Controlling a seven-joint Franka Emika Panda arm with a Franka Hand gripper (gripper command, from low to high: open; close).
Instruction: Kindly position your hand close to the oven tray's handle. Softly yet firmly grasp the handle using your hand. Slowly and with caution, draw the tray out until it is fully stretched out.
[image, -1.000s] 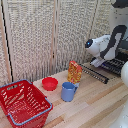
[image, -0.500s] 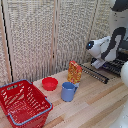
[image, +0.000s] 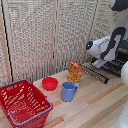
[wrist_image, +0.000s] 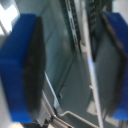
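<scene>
Exterior view: bulky white arm bent low at the exterior view's right edge, the hand (image: 98, 63) reaching over the oven's (image: 121, 60) dropped door, where the oven tray (image: 111, 66) lies; finger state cannot be told here. Wooden table (image: 95, 102) carries a red basket (image: 22, 104), red bowl (image: 49, 83), blue cup (image: 68, 91) and orange packet (image: 75, 72). Wrist view: the two blue fingers (wrist_image: 29, 70) stand spread apart, tray bars (wrist_image: 89, 60) between them, ungripped.

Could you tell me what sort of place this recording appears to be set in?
Probably a lab bench staged as a kitchen. A light wooden table stands before folding wicker screens, not real walls. On it sit a dark oven, a red basket, a red bowl and a blue mug.
</scene>
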